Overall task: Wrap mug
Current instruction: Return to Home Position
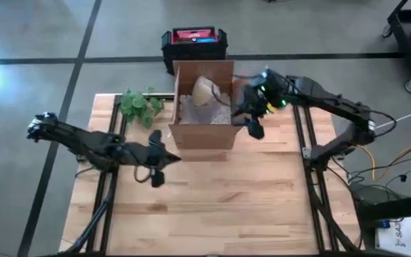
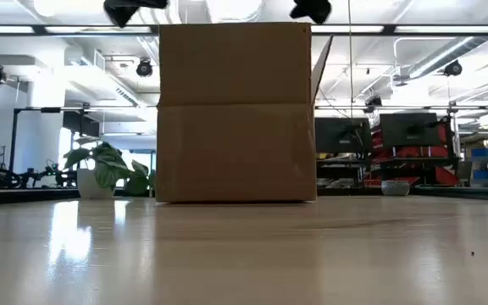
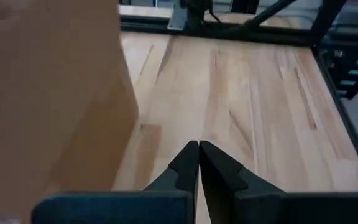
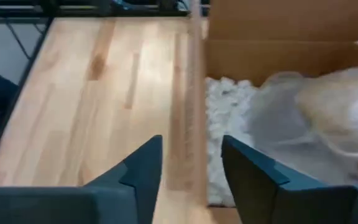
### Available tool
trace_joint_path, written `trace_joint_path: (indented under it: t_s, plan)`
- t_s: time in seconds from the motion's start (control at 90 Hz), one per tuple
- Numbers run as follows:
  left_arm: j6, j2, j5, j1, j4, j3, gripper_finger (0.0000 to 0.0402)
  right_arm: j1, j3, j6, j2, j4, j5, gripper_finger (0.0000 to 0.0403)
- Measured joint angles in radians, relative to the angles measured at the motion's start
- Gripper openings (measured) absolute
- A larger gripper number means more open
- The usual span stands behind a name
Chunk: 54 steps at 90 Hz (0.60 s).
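Currently, the cardboard box (image 1: 204, 134) stands open-topped on the desk (image 1: 212, 207), toward its far edge. The wrapped mug (image 4: 328, 112), a pale bundle in clear bubble wrap, lies inside the box on a bed of white packing peanuts (image 4: 225, 118).

Right gripper (image 4: 191, 146): released, fingers spread, empty. It hangs above the box's right wall, and in the right wrist view the wall's rim runs between the two fingers. Whether either finger touches the cardboard cannot be told.

Left gripper (image 3: 199, 144): clenched, fingertips pressed together, holding nothing. It hangs over bare desk just left of the box's near left corner and points to the right. The box's near wall fills one side of the left wrist view.

Surroundings: a small green plant (image 1: 140, 106) stands on the desk just left of the box, near the far left corner. A black case with a red lid (image 1: 193, 41) sits on the floor beyond the desk's far edge, behind the box.
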Motion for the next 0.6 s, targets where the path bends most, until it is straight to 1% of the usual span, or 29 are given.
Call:
trace_joint_path:
  t_s: [0.111, 0.3, 0.356, 0.433, 0.522, 0.6]
  plan:
    - [-0.015, -0.107, 0.000, 0.013, 0.029, -0.093, 0.0000, 0.014, -0.181, 0.045, -0.113, 0.118, 0.014, 0.0086]
    - [-0.021, -0.254, 0.028, 0.048, 0.220, -0.298, 0.0000, 0.035, -0.442, 0.114, -0.269, 0.321, 0.010, 0.0011]
    - [-0.020, -0.298, 0.038, 0.062, 0.278, -0.359, 0.0000, 0.042, -0.522, 0.126, -0.314, 0.396, 0.011, 0.0004]
    - [-0.020, -0.343, 0.077, 0.088, 0.356, -0.436, 0.0000, 0.048, -0.638, 0.159, -0.373, 0.505, 0.012, 0.0008]
    - [-0.012, -0.391, 0.130, 0.117, 0.415, -0.501, 0.0000, 0.050, -0.752, 0.204, -0.430, 0.616, 0.010, 0.0010]
    - [-0.002, -0.425, 0.147, 0.140, 0.447, -0.538, 0.0000, 0.049, -0.847, 0.224, -0.480, 0.667, 0.011, 0.0004]
